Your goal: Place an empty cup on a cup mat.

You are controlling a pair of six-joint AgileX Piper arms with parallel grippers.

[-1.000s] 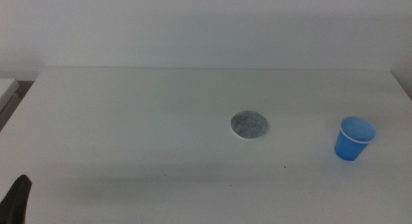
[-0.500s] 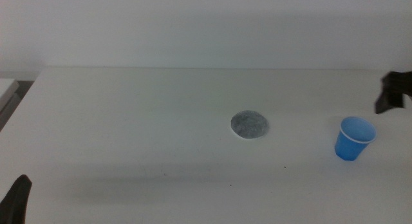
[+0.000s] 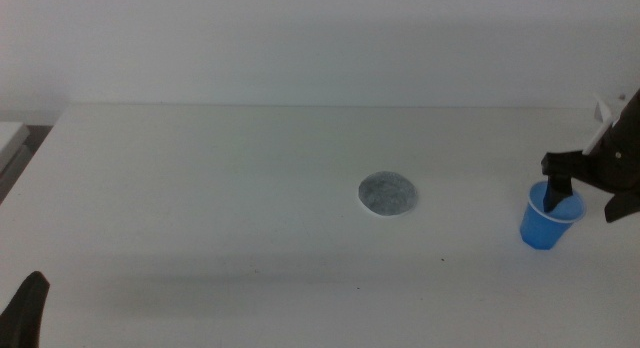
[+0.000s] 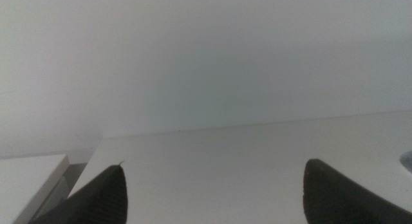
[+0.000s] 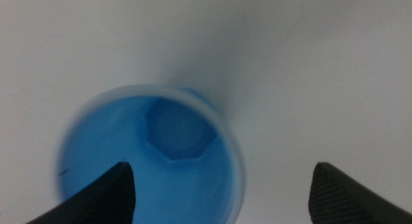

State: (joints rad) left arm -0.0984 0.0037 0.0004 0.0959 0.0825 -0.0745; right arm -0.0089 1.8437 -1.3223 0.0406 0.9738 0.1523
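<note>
— Where are you with it?

— Barely started, I'd judge. My right gripper (image 3: 578,193) is over the small bright blue tapered disposable cup (image 3: 548,217), which stands upright on the white table (image 3: 230,188) near its right edge. My jaws are spread wide; from my wrist I look straight down into the cup (image 5: 154,163), one jaw over its lighter blue inside, the other out past its rolled rim. In the middle view one jaw tip seems to dip at the cup's mouth, though I can't tell if it touches.

— And the mat?

— The flat round speckled grey cup mat (image 3: 388,194) lies bare near the table's centre, well apart from the cup.

— So what's left?

— Nearly everything: pinch the cup's wall, lift, carry it across, set it down on the disc.

— Your other arm?

— My left gripper (image 3: 26,310) waits at the near left corner, jaws apart, holding nothing.
</note>
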